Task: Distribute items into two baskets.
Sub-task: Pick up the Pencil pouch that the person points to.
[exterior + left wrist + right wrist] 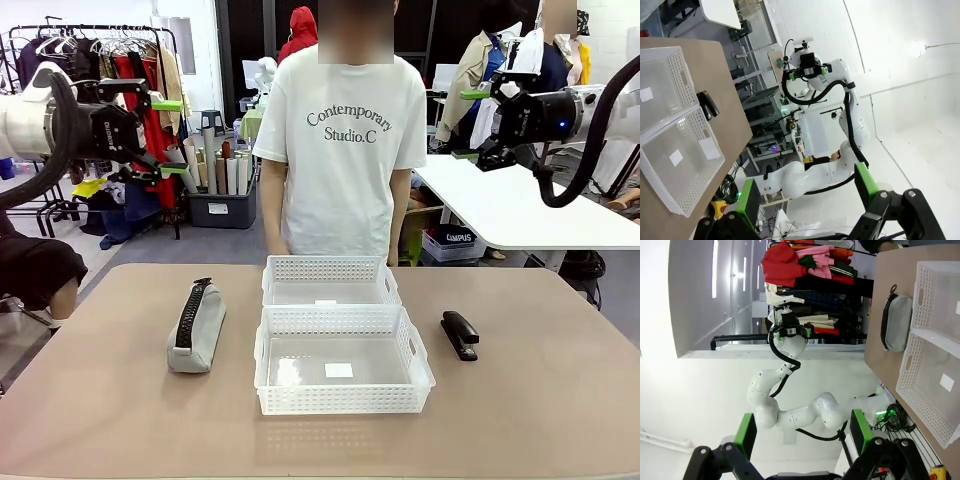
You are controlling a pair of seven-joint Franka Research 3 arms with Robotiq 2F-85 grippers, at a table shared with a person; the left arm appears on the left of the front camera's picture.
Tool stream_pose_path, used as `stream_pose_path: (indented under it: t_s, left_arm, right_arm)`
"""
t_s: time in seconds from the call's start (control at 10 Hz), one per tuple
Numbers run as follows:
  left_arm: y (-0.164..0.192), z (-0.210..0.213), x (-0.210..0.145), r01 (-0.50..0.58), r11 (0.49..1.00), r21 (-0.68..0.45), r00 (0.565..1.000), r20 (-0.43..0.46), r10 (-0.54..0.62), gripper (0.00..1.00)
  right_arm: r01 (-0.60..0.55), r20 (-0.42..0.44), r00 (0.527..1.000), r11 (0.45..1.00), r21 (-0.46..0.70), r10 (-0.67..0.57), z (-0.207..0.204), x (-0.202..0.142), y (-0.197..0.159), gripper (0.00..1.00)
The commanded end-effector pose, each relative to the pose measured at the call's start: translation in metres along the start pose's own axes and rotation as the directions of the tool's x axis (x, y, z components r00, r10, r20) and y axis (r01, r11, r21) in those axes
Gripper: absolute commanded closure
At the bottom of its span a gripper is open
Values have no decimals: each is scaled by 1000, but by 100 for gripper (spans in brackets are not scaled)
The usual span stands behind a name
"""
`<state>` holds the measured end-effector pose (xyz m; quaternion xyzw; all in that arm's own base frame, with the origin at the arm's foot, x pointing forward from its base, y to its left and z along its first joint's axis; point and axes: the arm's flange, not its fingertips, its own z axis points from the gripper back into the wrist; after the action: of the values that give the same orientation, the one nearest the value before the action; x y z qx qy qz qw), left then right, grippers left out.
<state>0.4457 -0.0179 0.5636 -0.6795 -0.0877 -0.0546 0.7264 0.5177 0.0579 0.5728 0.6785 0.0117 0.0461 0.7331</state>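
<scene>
The grey pouch with a black zipper edge lies on the table, left of the two white lattice baskets. One basket stands nearest me and the other basket sits just behind it; both are empty apart from a white label. To their right lies the black stapler. My left gripper hangs open high above the table's left end, and my right gripper hangs open high on the right. The right wrist view shows the pouch; the left wrist view shows the stapler.
A person in a white T-shirt stands at the far edge behind the baskets, hands out of sight. A white table stands at the back right, and a clothes rack and a bin of rolls at the back left.
</scene>
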Motion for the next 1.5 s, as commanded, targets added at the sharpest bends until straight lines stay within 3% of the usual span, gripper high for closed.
stream_pose_path:
  t_s: [0.0, 1.4]
  left_arm:
    - [0, -1, 0, -2, 1000, 0, 1000, -2, 2, 0]
    - [0, -1, 0, -2, 1000, 0, 1000, -2, 2, 0]
  right_arm:
    - [-5, -3, 1000, 1000, 2, 5, 0, -2, 2, 0]
    - [-5, -3, 1000, 1000, 2, 5, 0, -2, 2, 0]
